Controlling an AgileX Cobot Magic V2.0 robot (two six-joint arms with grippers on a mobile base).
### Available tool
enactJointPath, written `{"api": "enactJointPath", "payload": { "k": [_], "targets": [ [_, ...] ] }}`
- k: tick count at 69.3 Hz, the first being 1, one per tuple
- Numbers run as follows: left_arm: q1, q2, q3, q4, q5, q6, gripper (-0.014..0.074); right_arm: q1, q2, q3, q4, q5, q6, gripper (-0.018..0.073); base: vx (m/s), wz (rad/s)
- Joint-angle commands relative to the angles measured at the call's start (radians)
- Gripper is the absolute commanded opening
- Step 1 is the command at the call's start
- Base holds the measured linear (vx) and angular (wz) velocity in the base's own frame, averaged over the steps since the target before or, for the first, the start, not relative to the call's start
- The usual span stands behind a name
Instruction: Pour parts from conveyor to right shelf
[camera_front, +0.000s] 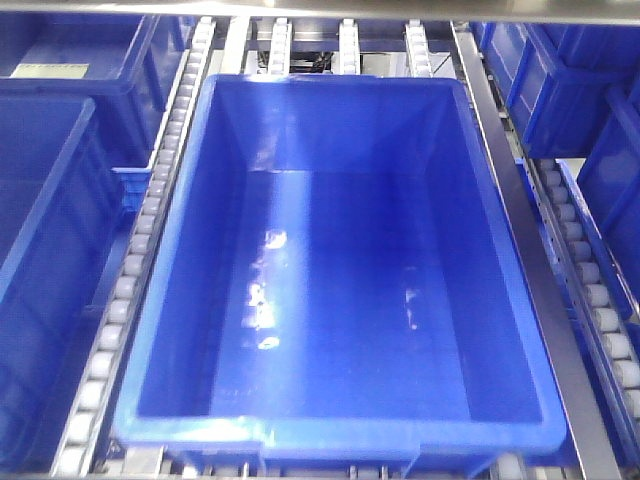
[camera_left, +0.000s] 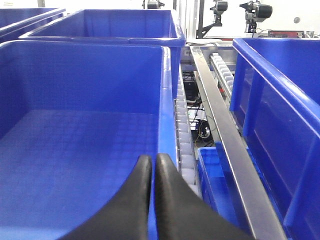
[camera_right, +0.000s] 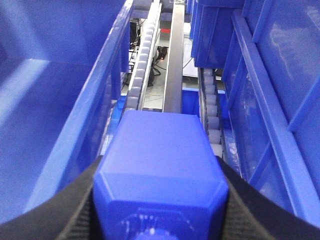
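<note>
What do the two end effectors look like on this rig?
The left end effector has two smooth, slightly glossy black fingers, curved and tapering to narrow tips. The right end effector has black fingers with a finely textured, matte surface. No cables, markings or arm links show.

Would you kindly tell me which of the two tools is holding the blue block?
The right tool: the blue block sits clamped between its black fingers, whereas the left tool has its fingertips pressed together with nothing between them.
</note>
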Motion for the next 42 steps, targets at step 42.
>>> {"api": "enactJointPath", "payload": {
  "k": [42],
  "targets": [
    [-0.005, -0.012, -0.02, -0.007, -0.079, -0.008, -0.0006, -0.001, 0.012, -0.029, -0.003, -0.079, -0.001, -0.0005, 0.09, -0.05]
  ]
}}
